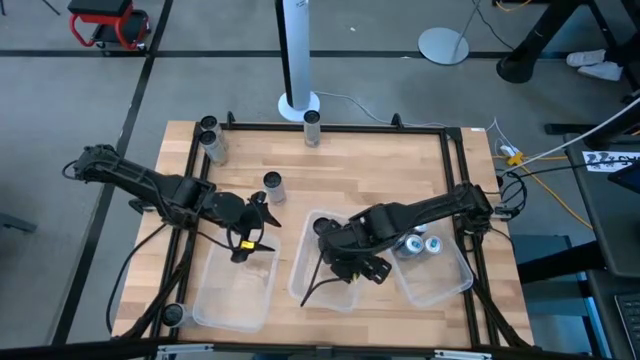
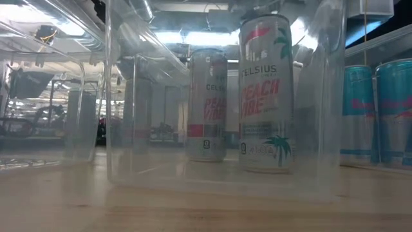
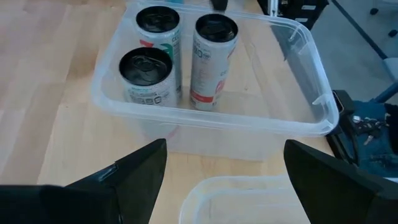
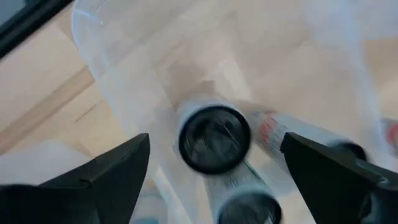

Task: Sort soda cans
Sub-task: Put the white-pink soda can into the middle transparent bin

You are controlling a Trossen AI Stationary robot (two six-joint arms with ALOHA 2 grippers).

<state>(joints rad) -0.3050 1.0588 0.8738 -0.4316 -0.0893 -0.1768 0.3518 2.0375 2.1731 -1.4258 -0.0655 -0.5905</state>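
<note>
Now Over the Bins

My right gripper (image 1: 350, 262) hangs spread and empty above the middle bin (image 1: 305, 270), where black-topped soda cans (image 3: 214, 59) stand upright. My left gripper (image 1: 250, 228), fingers also spread, waits over the left bin (image 1: 215, 300).

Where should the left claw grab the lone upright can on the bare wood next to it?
Probably the side wall around mid-height, with the pads on opposite sides of the round body. The can stands upright and alone on the wood with nothing touching it, so a level approach from the left claw looks clear. That claw is open and the closest one.
</note>
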